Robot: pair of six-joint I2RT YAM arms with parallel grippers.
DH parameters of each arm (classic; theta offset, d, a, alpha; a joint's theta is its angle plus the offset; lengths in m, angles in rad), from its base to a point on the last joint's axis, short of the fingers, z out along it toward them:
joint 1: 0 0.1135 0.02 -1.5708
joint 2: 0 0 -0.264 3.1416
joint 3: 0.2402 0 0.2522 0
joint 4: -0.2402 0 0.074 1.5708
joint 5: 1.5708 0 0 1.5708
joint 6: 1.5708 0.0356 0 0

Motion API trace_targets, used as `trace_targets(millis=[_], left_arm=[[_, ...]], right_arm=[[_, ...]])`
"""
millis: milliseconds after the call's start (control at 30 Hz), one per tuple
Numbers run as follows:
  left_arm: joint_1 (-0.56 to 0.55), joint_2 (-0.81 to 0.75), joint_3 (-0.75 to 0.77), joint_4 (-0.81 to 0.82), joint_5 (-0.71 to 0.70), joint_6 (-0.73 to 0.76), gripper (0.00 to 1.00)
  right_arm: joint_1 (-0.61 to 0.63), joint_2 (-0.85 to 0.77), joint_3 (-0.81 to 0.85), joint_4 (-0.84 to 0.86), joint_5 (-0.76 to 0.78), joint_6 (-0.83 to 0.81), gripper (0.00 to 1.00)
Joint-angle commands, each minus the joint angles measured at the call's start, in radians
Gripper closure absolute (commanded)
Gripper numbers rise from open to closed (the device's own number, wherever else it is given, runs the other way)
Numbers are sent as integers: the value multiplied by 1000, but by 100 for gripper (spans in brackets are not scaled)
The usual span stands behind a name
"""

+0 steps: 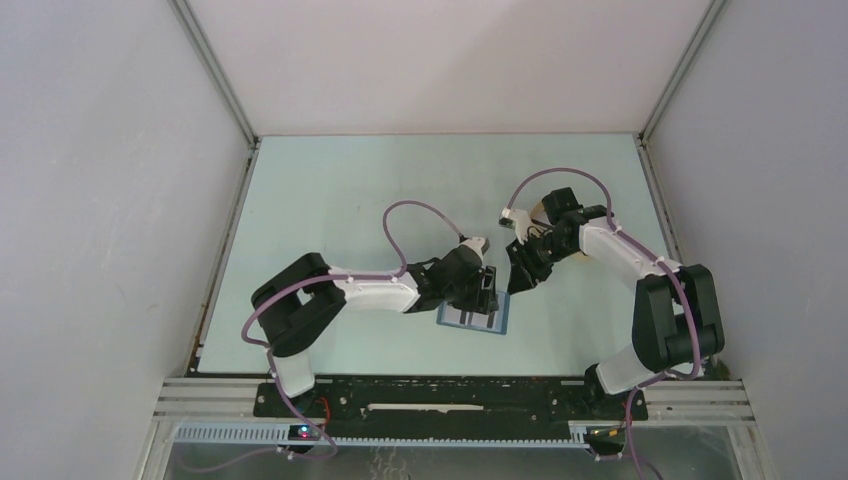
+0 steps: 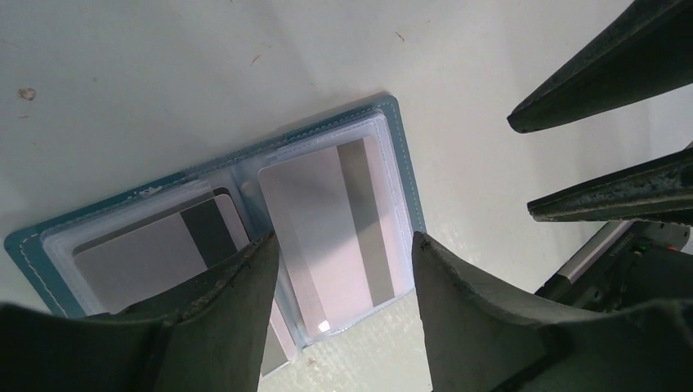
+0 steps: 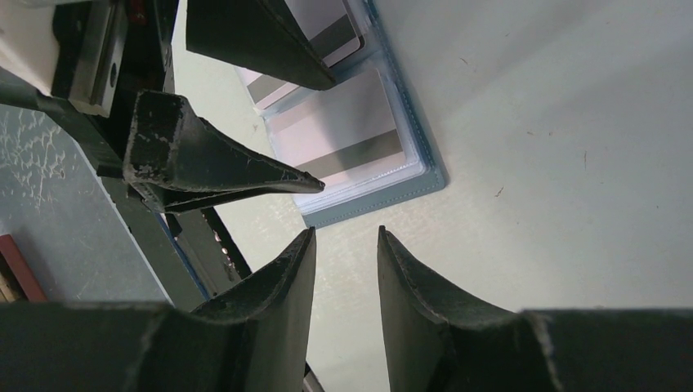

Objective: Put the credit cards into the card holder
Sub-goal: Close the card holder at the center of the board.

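Note:
The blue card holder (image 1: 476, 318) lies open on the table in front of the arms. In the left wrist view its blue edge (image 2: 404, 155) frames clear slots. A pale card with a grey stripe (image 2: 319, 220) sits in the right slot and a card with a dark stripe (image 2: 147, 257) in the left one. My left gripper (image 2: 345, 238) is open just above the right slot, holding nothing. My right gripper (image 3: 346, 233) is open a little and empty, just off the holder's edge (image 3: 392, 200). The striped card (image 3: 343, 122) also shows in the right wrist view.
A beige tray (image 1: 538, 212) shows partly behind the right arm. The two grippers (image 1: 487, 290) (image 1: 520, 275) are close together over the holder's right end. The right gripper's fingers (image 2: 605, 73) show in the left wrist view. White walls enclose the table.

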Motion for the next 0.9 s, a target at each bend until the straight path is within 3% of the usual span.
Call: trace_targets(millis=[0, 200, 433, 667, 867], left_arm=[[-13, -42, -25, 37, 36, -31, 35], [-13, -81, -65, 94, 42, -61, 35], [-10, -181, -109, 140, -49, -8, 33], [-10, -455, -320, 295, -174, 172, 34], [-10, -707, -542, 428, -305, 302, 31]], right_arm=[[-4, 7, 33, -5, 3, 13, 58], [-6, 16, 33, -6, 5, 17, 58], [-27, 3, 39, -21, -10, -5, 58], [-60, -54, 35, -48, -97, -113, 60], [-26, -226, -84, 57, -147, -268, 60]])
